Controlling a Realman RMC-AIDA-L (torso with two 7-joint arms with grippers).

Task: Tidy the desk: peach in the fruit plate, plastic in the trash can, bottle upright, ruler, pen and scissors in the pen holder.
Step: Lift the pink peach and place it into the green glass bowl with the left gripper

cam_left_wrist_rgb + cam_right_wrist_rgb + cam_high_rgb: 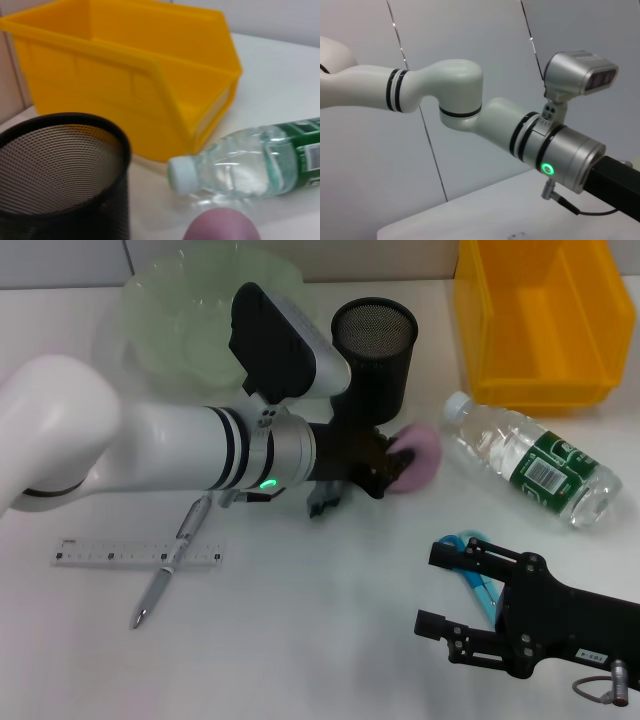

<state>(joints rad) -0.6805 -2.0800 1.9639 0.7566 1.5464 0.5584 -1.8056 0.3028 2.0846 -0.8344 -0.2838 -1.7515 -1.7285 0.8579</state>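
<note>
Head view. Left hand (392, 462): reaches across the white surface (330, 640), its dark fingers set on either side of the pink peach (420, 455) and touching it (a grip on the fruit, as far as can be seen). Black mesh pen holder (375, 355): upright, just behind this hand. Green fruit plate (195, 315): farther back, behind the left forearm. Yellow bin (540, 320): well beyond the hand, toward the right arm's side. Bottle (530, 460): lying on its side, just past the peach from the hand. Pen (172, 560) lies across the ruler (138, 554), both near the left forearm. Right hand (450, 590): low and near the camera, fingers spread apart, holding nothing; blue-handled scissors (478, 580) lie between and under its fingers.

Left wrist view. Peach (222, 225): rounded top only, closest to the camera. Pen holder (60, 175): just beside it. Bottle (250, 165): on its side, white cap toward the holder. Yellow bin (130, 70): behind both.

Right wrist view. Left arm (470, 110) alone (green light lit at the wrist); own fingers not shown.
</note>
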